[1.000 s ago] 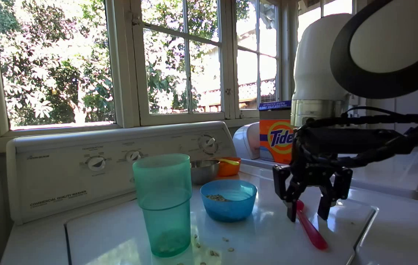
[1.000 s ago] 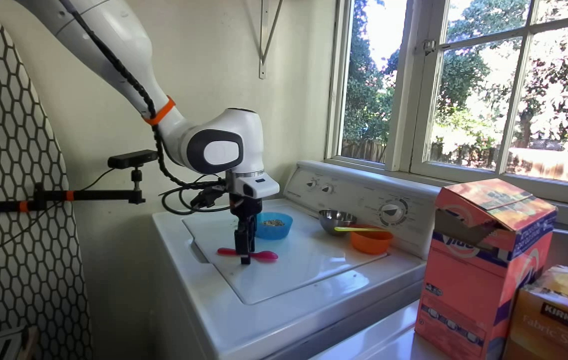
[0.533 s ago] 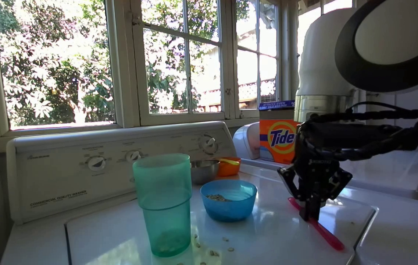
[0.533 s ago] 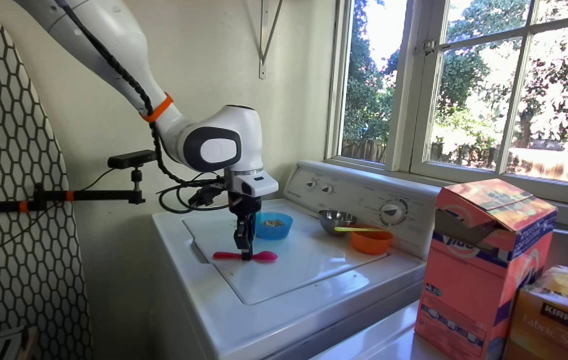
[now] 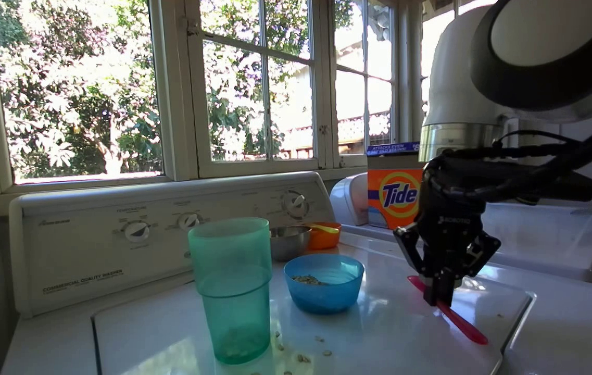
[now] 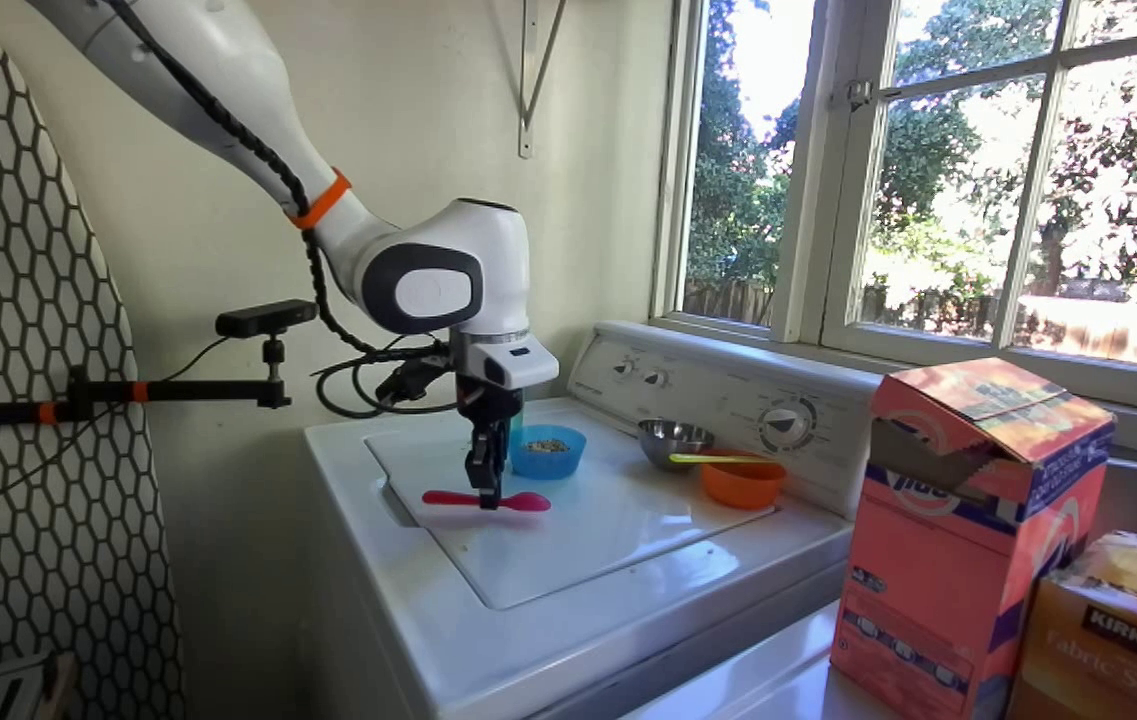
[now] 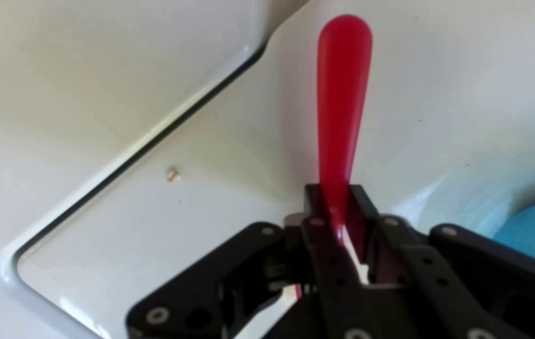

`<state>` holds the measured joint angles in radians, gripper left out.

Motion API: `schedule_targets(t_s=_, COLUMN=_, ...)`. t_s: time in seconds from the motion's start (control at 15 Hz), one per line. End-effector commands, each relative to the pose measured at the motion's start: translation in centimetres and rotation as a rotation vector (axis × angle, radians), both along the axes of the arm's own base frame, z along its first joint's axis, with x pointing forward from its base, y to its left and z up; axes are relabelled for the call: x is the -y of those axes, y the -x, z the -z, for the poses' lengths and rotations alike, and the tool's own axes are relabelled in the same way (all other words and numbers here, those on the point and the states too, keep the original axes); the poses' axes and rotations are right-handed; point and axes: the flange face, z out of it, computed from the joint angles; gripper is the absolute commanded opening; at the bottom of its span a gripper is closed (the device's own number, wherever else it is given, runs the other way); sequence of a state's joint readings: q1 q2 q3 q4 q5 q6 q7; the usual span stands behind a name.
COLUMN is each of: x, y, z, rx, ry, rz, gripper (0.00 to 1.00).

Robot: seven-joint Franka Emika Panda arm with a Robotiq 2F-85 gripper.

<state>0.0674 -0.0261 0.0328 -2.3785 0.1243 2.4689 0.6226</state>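
Note:
My gripper [image 7: 335,189] is shut on a red spoon [image 7: 344,89], pinching it near the middle of its length. In the wrist view the handle points up and away from the fingers, and the bowl end is mostly hidden by the gripper. The spoon [image 6: 528,502] lies roughly level, seemingly just above the white washer lid [image 6: 568,560]. In an exterior view the gripper [image 5: 438,301] points straight down with the spoon [image 5: 465,327] sticking out on both sides. A blue bowl [image 5: 324,294] with grains inside stands nearby on the lid.
A tall green cup [image 5: 230,302] stands by the blue bowl, with loose grains [image 5: 303,359] beside it. A metal bowl [image 6: 673,440] and an orange bowl [image 6: 743,486] with a yellow spoon [image 6: 718,458] sit near the control panel [image 6: 728,390]. A Tide box [image 6: 968,560] stands farther off.
The fingers, apart around the red spoon a second ago, have come together on it. Since then the gripper and spoon have risen slightly together.

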Motion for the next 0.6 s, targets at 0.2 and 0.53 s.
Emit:
schedule_targets(t_s=0.2, x=2.1, y=2.8, z=-4.0, rx=-0.049, ry=-0.08, rz=0.012, gripper=0.04)
schedule_targets(t_s=0.53, x=-1.0, y=7.5, z=-5.4, rx=0.053, ry=-0.075, rz=0.054, gripper=0.04)
